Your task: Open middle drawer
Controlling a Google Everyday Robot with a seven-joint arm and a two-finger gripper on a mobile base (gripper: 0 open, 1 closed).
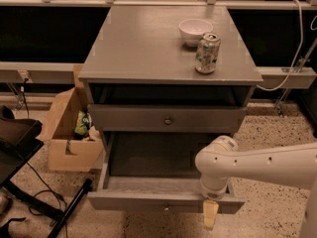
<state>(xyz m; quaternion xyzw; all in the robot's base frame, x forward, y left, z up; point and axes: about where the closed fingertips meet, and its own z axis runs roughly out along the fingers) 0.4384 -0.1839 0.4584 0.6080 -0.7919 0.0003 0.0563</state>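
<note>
In front of the grey cabinet (143, 53), low in the view: item 1, the middle drawer (129, 201), drawn well out toward the camera, floor bare, flat front level. A small knob (166, 208) shows faintly at the centre of the front. Item 2, the uppermost drawer (124, 118), directly above, nearly shut, with a round knob (168, 120) at centre and a dark slot between it and the cabinet top. The lowest drawer is not visible (presumably hidden under the open one). Item 3, the gripper (210, 215), hanging from the white arm (262, 165) that enters at the right of the view. It sits just outside the middle drawer's front, to the right of that knob and apart from it, with its tip below the front's lower edge. Whether it is open or closed on anything cannot be told. Item 4, on the cabinet top toward the back right, 1 white bowl (195, 31) and 1 upright drinks can (207, 52), just beside each other. Item 5, an open cardboard box (64, 133) on the floor at the left of the view. Assessment: the pull looks complete or nearly so, since the drawer stands at what seems most of its travel. The next move calls for drawing the gripper outward and clear without nudging the front back in.
</note>
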